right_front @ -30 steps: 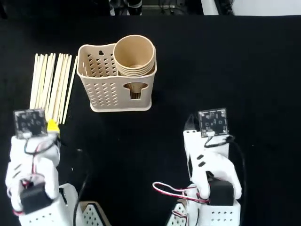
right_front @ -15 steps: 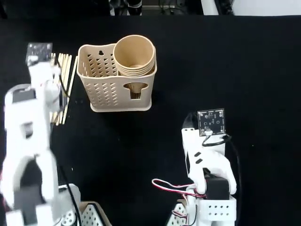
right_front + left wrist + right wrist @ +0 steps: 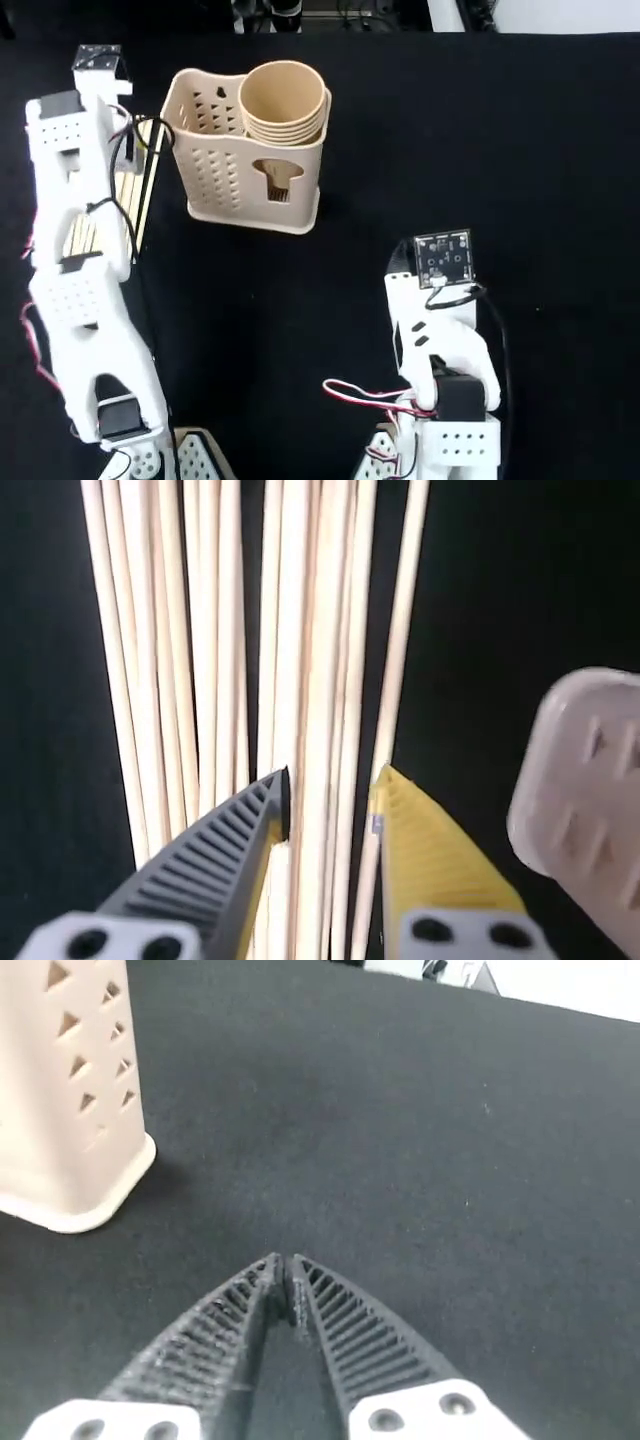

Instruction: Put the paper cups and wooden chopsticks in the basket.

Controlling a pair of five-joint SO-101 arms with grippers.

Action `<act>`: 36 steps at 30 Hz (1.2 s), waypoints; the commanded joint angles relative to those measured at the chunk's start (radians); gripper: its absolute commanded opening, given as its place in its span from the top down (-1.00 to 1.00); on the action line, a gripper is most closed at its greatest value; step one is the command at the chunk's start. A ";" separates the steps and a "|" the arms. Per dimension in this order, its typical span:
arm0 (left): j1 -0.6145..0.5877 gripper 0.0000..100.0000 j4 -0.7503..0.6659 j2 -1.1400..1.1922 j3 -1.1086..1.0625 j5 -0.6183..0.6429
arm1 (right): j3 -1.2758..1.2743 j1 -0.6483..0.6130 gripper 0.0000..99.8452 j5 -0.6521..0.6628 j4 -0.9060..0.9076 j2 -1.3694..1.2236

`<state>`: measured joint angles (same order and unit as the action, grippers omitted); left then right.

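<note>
1 second ago the left arm (image 3: pixel 75 200) was folded back near its base; it has since swung out and now stretches over the chopsticks (image 3: pixel 135 190), which lie flat on the black table (image 3: pixel 480 150) just to the left of the basket (image 3: pixel 230 175). The basket has also shifted in that time: its walls now sit skewed to the table edge, probably nudged as the arm passed. A stack of paper cups (image 3: pixel 285 100) stands in its right half, so the cup part of the task looks done and the chopsticks are what remains. In the left wrist view, the left gripper (image 3: pixel 330 790) has its jaws apart, straddling a few chopsticks (image 3: pixel 300 630) from the right part of the bundle, with nothing clamped; this looks like the approach to a first grasp. The sticks lie parallel, touching or nearly so, their long axis running from the robot's side of the table toward the far side, along the arm's reach, and the jaws are set across that axis. The right gripper (image 3: pixel 283 1265) hangs low over bare table with its jaws together, holding nothing, well apart from the basket.
</note>
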<state>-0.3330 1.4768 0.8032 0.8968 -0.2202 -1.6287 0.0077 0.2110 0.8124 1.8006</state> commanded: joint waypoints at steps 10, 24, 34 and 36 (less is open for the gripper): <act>-0.036 0.69 0.252 0.459 0.757 -0.051 | 0.002 0.005 0.98 0.006 -0.020 0.051; -0.090 0.70 0.224 0.591 0.653 -0.012 | -0.005 0.005 0.98 0.006 -0.023 0.051; -0.062 0.95 0.281 0.572 0.654 -0.014 | -0.010 -0.025 0.97 0.008 -0.026 0.051; -0.064 0.95 0.282 0.559 0.653 -0.006 | -0.008 -0.021 0.97 0.008 -0.026 0.051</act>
<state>-0.3959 1.7361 1.3786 1.5643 -0.2386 -1.6425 -0.0015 0.2110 0.8063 1.8006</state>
